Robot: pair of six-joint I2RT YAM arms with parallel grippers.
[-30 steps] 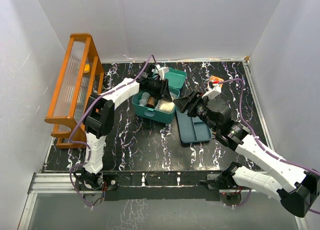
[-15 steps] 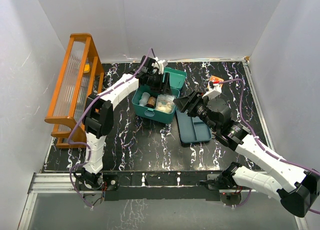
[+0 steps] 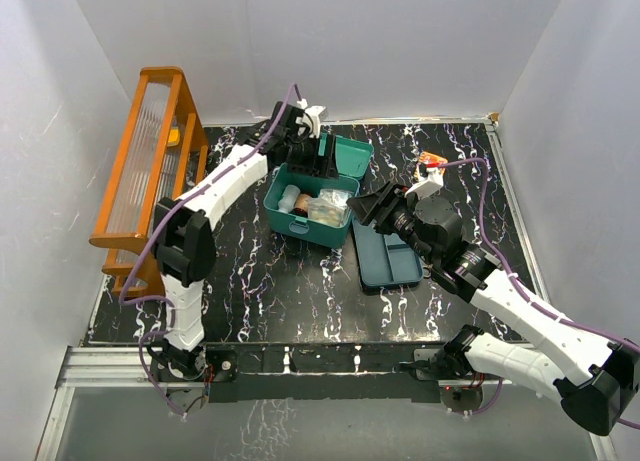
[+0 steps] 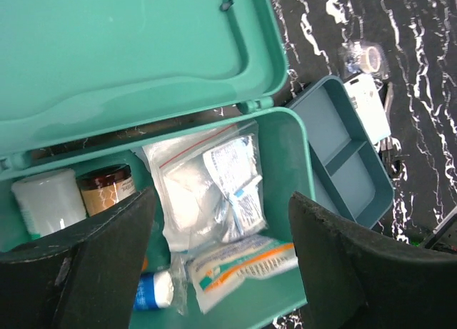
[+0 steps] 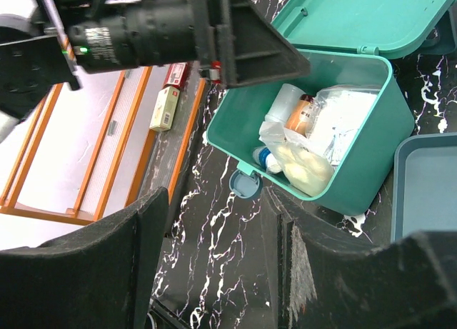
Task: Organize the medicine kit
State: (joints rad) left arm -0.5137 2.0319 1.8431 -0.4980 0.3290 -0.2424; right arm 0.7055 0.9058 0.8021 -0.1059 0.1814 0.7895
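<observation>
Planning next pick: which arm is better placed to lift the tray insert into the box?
Right, likely: right gripper is open, empty, beside the tray insert on its side of the box; left gripper hangs over the box.

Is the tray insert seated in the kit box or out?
Out. The tray insert lies on the table beside the box, which holds loose supplies.

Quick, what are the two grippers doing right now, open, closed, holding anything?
Left gripper: jaws open, holding nothing, over the open medicine box.
Right gripper: jaws open, holding nothing.
</observation>
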